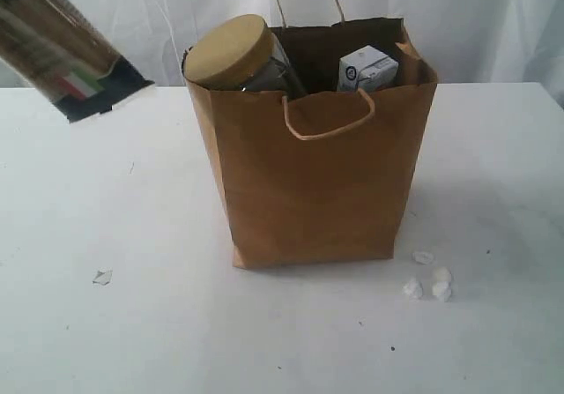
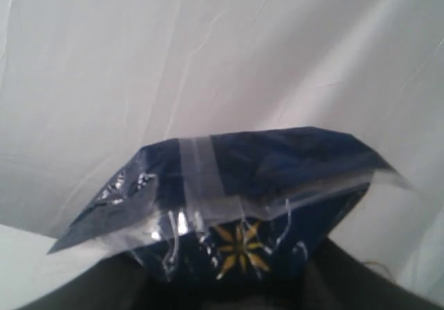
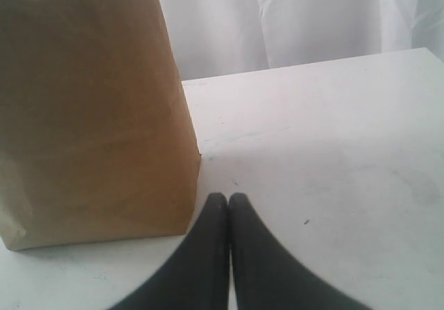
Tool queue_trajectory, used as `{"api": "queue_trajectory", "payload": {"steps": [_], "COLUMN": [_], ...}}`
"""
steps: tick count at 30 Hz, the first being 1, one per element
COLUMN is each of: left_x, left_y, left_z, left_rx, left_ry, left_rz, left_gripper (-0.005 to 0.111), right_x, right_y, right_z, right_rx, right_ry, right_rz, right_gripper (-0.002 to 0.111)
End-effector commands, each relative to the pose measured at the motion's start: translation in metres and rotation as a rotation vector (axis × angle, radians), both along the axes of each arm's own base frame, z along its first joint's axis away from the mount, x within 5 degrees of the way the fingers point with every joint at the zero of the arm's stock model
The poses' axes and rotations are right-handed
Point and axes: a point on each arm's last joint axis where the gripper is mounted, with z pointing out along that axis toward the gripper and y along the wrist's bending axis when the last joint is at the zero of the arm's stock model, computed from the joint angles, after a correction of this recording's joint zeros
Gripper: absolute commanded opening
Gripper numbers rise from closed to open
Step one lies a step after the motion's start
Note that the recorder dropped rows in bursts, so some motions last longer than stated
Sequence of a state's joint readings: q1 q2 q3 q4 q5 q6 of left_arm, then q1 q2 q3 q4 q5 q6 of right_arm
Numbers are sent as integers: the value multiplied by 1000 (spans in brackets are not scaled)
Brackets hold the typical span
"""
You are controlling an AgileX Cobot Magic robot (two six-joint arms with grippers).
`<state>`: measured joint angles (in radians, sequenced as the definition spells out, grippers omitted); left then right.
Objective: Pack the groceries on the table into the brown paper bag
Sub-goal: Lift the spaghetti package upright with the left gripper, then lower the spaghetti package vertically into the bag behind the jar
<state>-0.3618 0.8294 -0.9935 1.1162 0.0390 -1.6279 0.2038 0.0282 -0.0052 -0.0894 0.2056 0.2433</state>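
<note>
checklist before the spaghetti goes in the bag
1. Grasp: left gripper holds the spaghetti off the table: ok.
2. Spaghetti over the bag mouth: not ok, it hangs left of the bag.
3. Bag upright and open: ok.
4. Free space inside: cannot tell; jar and white-blue packet fill much of the mouth.
5. Clearance: right gripper is shut, low beside the bag: ok.
</note>
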Motion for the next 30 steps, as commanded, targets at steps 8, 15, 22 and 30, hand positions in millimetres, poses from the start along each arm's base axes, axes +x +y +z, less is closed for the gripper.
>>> {"api": "queue_trajectory", "payload": {"steps": [8, 15, 22, 30], "left_x": [-29, -14, 9, 44], "left_y": [-5, -25, -44, -75], "left_z": [72, 87, 110, 114], "left_rx": [9, -26, 10, 26], "left_ry": [-314, -356, -406, -387], "left_rz": [-144, -302, -396, -590], "left_gripper": [0, 0, 0, 0], "right_x": [0, 0, 0, 0], "right_y": [0, 0, 0, 0], "right_z": [-1, -1, -1, -1], "right_rx": [-8, -8, -8, -8], "right_ry": [-7, -7, -7, -7], "right_rz": [-5, -5, -5, -5], "right_gripper": [0, 0, 0, 0]}}
